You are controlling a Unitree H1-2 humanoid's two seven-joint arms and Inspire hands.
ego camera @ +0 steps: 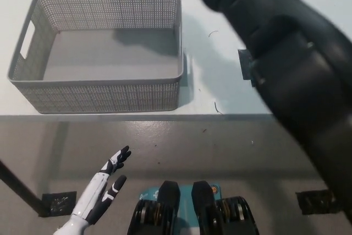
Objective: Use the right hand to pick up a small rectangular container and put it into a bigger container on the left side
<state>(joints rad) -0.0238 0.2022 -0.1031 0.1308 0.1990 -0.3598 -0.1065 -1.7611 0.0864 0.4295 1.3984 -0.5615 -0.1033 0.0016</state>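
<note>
Our right arm (286, 64) sweeps across from lower right toward the top edge, and its hand is out of view, so we cannot tell its grip or where the small container is. The grey basket (99, 89) lies empty at left. We want the release low and centred inside. Our left hand (104, 188) rests below, fingers apart.

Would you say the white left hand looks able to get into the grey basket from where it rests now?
Probably not readily: the left hand hangs open below the table edge, while the basket sits on top.
</note>
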